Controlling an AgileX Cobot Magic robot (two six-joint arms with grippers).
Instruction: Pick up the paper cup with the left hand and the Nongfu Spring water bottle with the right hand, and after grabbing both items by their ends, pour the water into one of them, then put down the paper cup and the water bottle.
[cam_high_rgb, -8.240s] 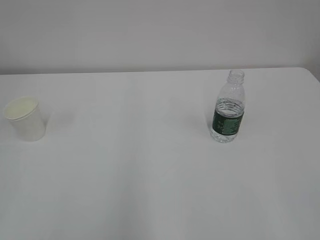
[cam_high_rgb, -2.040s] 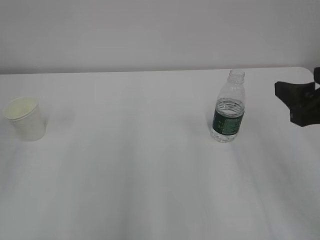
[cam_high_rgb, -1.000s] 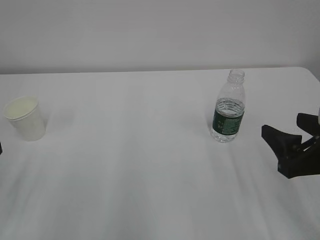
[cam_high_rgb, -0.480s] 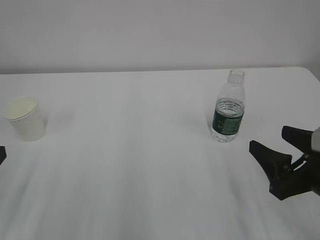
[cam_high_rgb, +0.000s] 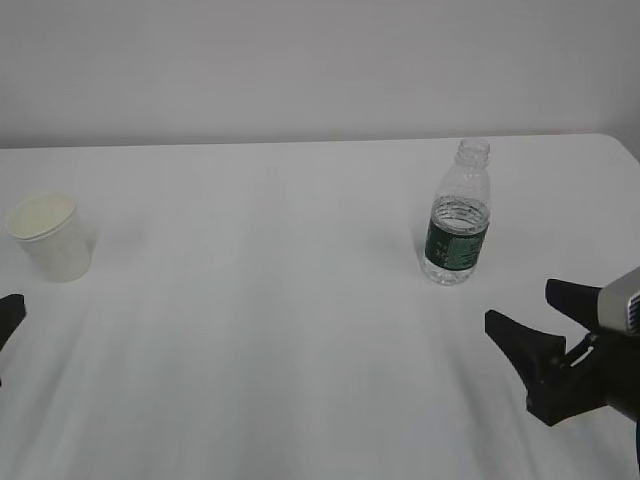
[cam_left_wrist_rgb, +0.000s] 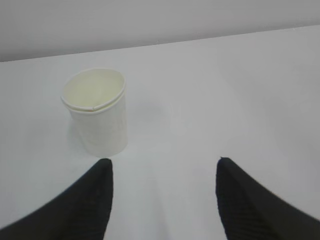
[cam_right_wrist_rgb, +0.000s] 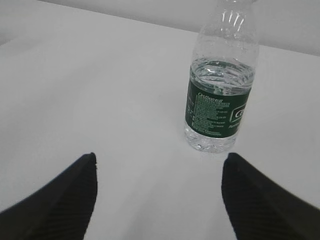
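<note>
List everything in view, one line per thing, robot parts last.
paper cup: one, white with cream inside, upright, empty, far left of the table.
water bottle: one, clear with dark green label, capless, upright, right of centre; water level reaches just above the label.
table: one, white, under everything.
wall: pale grey, behind the table.
left pincer: one, black, open, short of the cup, touching nothing.
right pincer: one, black, open, near side of the bottle, touching nothing.
</note>
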